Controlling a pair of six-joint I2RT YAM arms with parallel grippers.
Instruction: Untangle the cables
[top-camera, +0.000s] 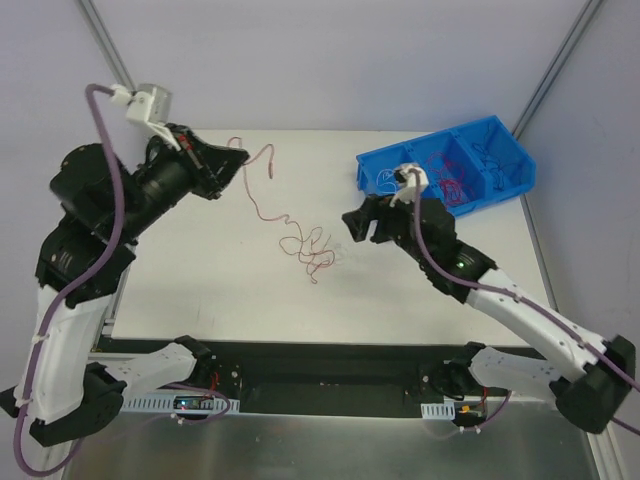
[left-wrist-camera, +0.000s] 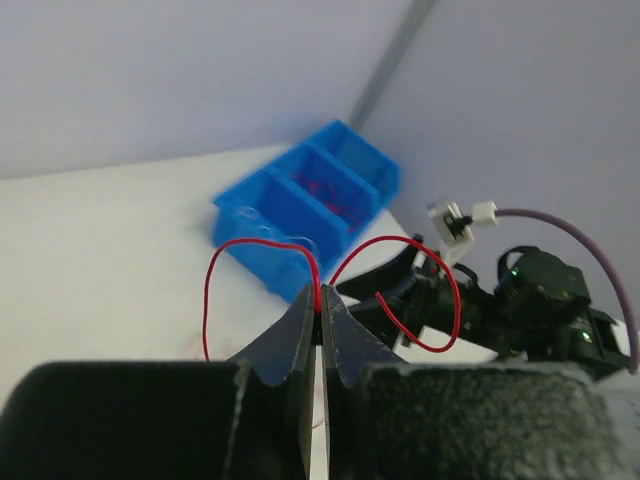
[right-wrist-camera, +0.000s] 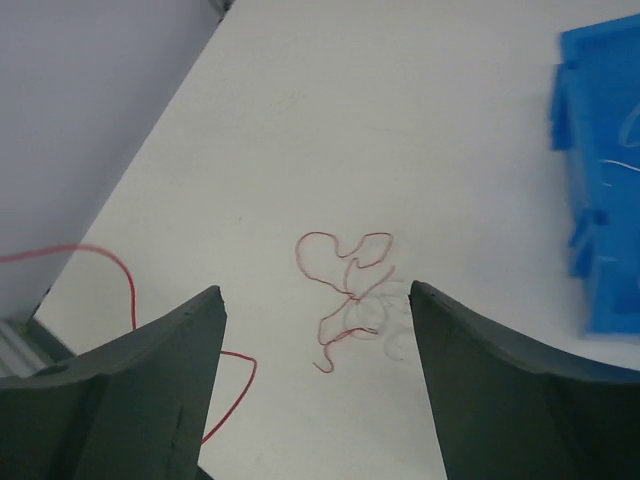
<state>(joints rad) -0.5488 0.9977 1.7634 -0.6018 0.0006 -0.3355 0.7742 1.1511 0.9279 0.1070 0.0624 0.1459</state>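
Observation:
My left gripper (top-camera: 238, 158) is raised over the table's far left and shut on a thin red cable (top-camera: 268, 152). In the left wrist view the jaws (left-wrist-camera: 320, 305) pinch this cable (left-wrist-camera: 318, 280), and its ends loop out to both sides. The cable trails down to a small loose red tangle (top-camera: 308, 250) lying mid-table. My right gripper (top-camera: 352, 225) is open and empty, hovering just right of the tangle. The right wrist view shows the tangle (right-wrist-camera: 345, 280) on the table between the wide-open jaws (right-wrist-camera: 315, 288), with a faint pale strand (right-wrist-camera: 390, 315) beside it.
A blue divided bin (top-camera: 500, 150) at the far right corner holds more red and white wires. It also shows in the left wrist view (left-wrist-camera: 270, 200) and the right wrist view (right-wrist-camera: 600, 200). The table's left edge (right-wrist-camera: 150, 170) is near.

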